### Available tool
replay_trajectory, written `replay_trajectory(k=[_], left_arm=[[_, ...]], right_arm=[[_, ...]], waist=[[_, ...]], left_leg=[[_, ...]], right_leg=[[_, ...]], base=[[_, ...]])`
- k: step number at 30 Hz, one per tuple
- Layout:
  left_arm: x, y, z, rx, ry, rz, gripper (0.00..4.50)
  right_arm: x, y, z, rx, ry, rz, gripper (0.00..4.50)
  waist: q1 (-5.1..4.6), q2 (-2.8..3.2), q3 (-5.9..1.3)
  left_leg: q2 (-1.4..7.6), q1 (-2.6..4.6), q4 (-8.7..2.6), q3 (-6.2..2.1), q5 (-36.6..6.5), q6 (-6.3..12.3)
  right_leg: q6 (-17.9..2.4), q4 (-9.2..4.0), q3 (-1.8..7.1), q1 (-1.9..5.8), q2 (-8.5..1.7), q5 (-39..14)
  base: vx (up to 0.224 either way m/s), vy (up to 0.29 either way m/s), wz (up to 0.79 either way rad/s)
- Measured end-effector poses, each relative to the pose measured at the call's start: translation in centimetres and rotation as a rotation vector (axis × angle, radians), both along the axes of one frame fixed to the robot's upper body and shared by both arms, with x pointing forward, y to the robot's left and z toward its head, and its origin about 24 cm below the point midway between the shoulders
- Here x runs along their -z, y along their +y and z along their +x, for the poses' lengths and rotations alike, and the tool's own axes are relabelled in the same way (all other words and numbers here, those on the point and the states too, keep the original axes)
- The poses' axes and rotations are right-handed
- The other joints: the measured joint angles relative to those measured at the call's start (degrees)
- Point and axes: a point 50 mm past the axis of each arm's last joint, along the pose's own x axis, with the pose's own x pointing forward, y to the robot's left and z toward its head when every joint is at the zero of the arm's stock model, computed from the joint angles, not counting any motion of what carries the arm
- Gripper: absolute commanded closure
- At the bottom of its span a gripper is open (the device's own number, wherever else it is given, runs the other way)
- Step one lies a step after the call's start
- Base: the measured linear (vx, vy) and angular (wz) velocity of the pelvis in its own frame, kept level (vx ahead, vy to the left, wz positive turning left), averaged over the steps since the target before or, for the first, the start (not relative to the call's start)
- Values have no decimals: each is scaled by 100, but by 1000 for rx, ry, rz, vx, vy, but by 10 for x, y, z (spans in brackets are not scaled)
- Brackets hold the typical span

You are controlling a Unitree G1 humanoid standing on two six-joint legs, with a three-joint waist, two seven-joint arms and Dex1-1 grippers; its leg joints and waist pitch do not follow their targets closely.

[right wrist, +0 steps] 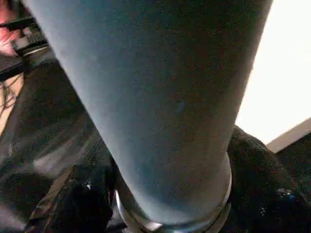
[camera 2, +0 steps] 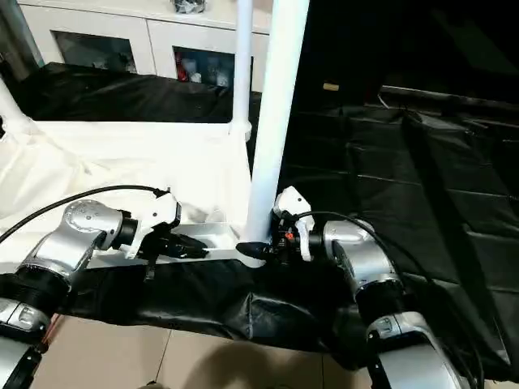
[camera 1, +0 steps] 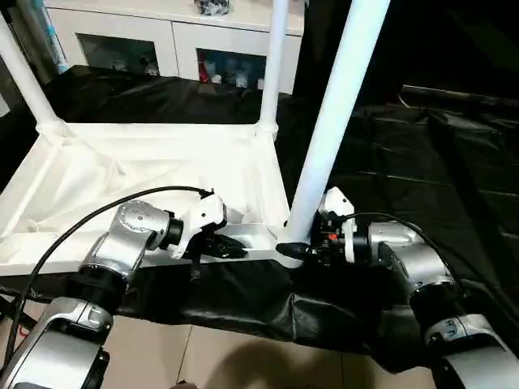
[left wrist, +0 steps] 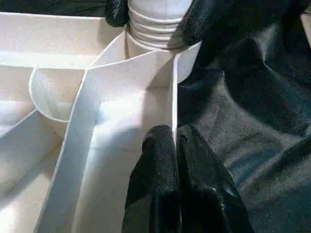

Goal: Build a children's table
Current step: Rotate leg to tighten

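The children's table lies upside down on black cloth, its ribbed white underside (camera 1: 122, 178) facing up. Three white legs stand upright in corner sockets: near right (camera 1: 336, 105), far right (camera 1: 273, 65) and far left (camera 1: 24, 73). My left gripper (camera 1: 231, 247) is shut on the thin near rim of the top, close to the near right corner; the left wrist view shows its fingers (left wrist: 155, 165) pinching that wall. My right gripper (camera 1: 298, 243) sits at the base of the near right leg (right wrist: 160, 97), one finger on each side of it, closed against it.
A white cabinet (camera 1: 178, 36) with glass-fronted compartments stands behind the table. Black cloth (camera 1: 422, 162) covers the surface to the right and hangs over the near edge. Tiled floor (camera 1: 243, 365) shows below. A black cable (camera 1: 73, 231) loops over my left forearm.
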Motion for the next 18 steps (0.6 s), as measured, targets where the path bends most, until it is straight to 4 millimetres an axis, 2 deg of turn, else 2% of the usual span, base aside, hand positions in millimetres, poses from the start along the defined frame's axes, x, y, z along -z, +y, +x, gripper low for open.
replay_trajectory(k=[3,10,12,17,18], left_arm=[[2,-7,5,-87,-33,0,450],[6,-24,12,-212,-69,4,450],[7,-28,13,-234,-72,3,450],[6,-38,12,-225,-81,-2,450],[6,-37,11,-223,-83,-3,450]], right_arm=[[4,6,11,186,-7,18,178],[7,22,24,462,-21,2,178],[8,24,25,509,-30,1,122],[9,24,26,539,-45,-20,89],[9,23,26,525,-51,-17,65]], waist=[[-65,-4,1],[-146,2,-4],[-156,11,-9],[-130,21,-8],[-129,23,-7]], left_leg=[[-1,1,6,-3,9,-15],[-6,6,8,-12,9,-15],[-7,8,8,-14,9,-15],[-9,0,8,-18,9,-15],[-9,-1,8,-18,9,-14]], right_leg=[[1,-1,2,-1,0,1],[2,-4,1,8,0,0],[2,-7,1,15,0,0],[2,-12,3,24,-1,0],[2,-12,3,25,0,0]], base=[[0,0,0],[0,0,0],[0,0,0],[0,0,0],[0,0,0]])
